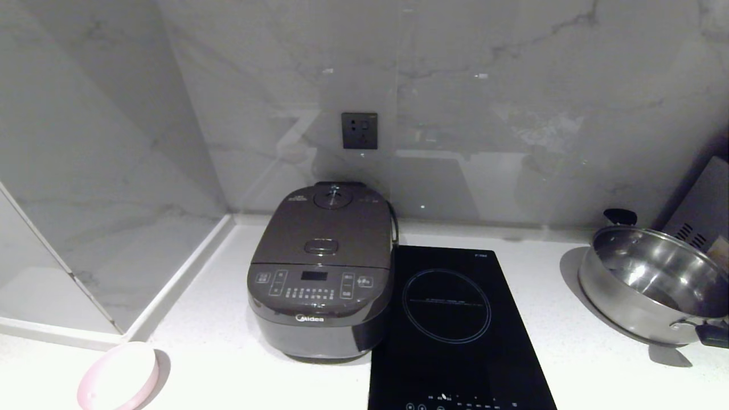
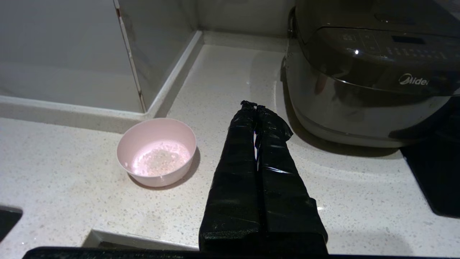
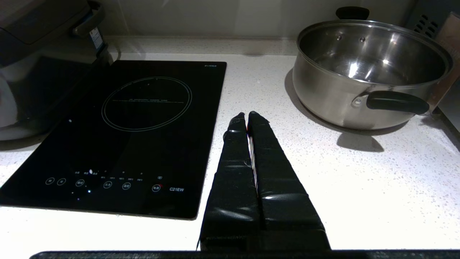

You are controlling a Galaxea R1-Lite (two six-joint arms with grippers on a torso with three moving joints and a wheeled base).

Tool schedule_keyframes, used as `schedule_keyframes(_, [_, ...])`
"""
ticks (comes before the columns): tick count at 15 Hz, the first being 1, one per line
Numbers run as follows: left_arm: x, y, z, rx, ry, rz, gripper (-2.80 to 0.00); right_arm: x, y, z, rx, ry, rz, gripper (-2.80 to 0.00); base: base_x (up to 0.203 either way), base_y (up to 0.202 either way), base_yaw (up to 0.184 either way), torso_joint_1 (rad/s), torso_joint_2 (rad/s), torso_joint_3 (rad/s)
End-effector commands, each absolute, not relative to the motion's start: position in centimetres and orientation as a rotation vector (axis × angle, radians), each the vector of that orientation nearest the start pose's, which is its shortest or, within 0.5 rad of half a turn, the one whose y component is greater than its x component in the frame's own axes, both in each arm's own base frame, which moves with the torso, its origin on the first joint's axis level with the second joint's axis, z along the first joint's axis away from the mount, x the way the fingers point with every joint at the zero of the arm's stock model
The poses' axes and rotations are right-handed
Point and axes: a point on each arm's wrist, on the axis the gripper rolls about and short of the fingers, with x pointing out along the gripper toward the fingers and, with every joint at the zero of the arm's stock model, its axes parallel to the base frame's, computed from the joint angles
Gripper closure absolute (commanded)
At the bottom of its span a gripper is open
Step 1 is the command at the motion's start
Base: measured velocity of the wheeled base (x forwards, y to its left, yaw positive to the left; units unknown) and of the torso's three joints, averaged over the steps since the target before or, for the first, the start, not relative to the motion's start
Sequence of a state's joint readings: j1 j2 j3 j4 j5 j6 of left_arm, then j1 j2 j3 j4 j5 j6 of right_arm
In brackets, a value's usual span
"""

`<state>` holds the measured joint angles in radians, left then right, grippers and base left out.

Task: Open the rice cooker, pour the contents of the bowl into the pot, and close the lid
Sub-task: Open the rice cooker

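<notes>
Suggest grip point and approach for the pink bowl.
Likely the bowl rim: one finger inside, one outside, coming from above. It sits upright and open with thin, flaring walls. The left gripper, shut, is nearest; the contents lie low.

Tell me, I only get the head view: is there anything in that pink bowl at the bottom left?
Observer: Yes. The left wrist view shows the bowl holding a thin layer of whitish contents.
Operator: Where are the grippers?
Observer: The left gripper hangs shut above the counter between the bowl and the rice cooker.
Operator: And the other?
Observer: The right gripper is shut too, between the induction hob and the steel pan.
</notes>
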<state>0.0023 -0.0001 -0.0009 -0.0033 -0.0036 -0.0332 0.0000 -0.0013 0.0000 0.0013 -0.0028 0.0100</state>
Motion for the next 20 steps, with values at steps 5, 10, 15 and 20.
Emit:
schedule_keyframes(5, [-2.3, -0.3, 12.0, -0.008, -0.073, -0.099, 0.0, -2.3, 0.0, 7.5, 0.011, 0.002, -0.003, 0.0, 0.0, 0.0, 0.0, 0.0, 0.0, 0.0])
schedule_keyframes(10, [2.4, -0.6, 17.7, -0.006, 0.004, -0.262, 0.0, -2.3, 0.0, 7.5, 0.011, 0.002, -0.003, 0.0, 0.0, 0.0, 0.0, 0.0, 0.0, 0.0])
schedule_keyframes(15, [12.6, -2.0, 22.9, -0.006, 0.002, -0.398, 0.0, -2.3, 0.0, 7.5, 0.011, 0.002, -0.003, 0.0, 0.0, 0.0, 0.0, 0.0, 0.0, 0.0])
schedule_keyframes(20, [21.6, -8.0, 23.7, -0.021, 0.016, -0.493, 0.0, -2.3, 0.0, 7.5, 0.014, 0.002, -0.003, 0.0, 0.0, 0.0, 0.0, 0.0, 0.0, 0.0])
